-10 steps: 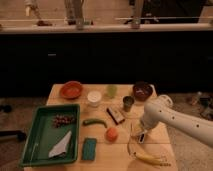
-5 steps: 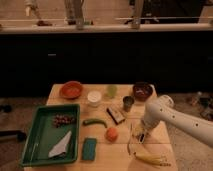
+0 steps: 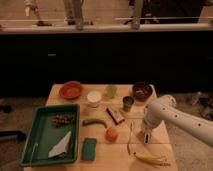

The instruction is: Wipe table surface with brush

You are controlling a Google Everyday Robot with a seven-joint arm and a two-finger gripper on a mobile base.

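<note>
1. The hand [image 3: 147, 135] hangs at the end of the white arm [image 3: 176, 116], to the right of the orange [image 3: 111, 134]. It points down, low over the bench [image 3: 113, 158]. I cannot tell whether it is wide, narrow or holding something.
2. One of the hand's fingers appears to be the slim white shape with a dark patch at the hand's lower end, also right of the orange. It blends into the hand's white casing, so I cannot tell where one stops and the other starts. I also cannot tell whether it touches the bench.
3. A thin pale stick [image 3: 129, 140] lies between the orange and the hand, running front to back.
4. A banana [image 3: 150, 159] lies to the front right of the orange, near the bench's front edge.
5. A dark block [image 3: 115, 115] sits just behind the orange.
6. A metal cup [image 3: 128, 103] stands behind the orange and to the right. A dark bowl [image 3: 142, 91] is further back the same way, and its contents are hard to make out.
7. A green vegetable [image 3: 94, 121] lies behind and left of the orange, and a teal sponge [image 3: 89, 148] lies in front and to the left.
8. A green tray [image 3: 40, 135] lies left of the orange. It holds a white folded sheet [image 3: 61, 145] and small brownish pieces [image 3: 62, 119] too blurred to name.
9. Well behind the orange stand a white cup [image 3: 93, 97], a green cup [image 3: 111, 91] and, further left, an orange bowl [image 3: 71, 90].
10. The arm is cut off by the right edge of the view, and the bench's front edge by the bottom.
</note>
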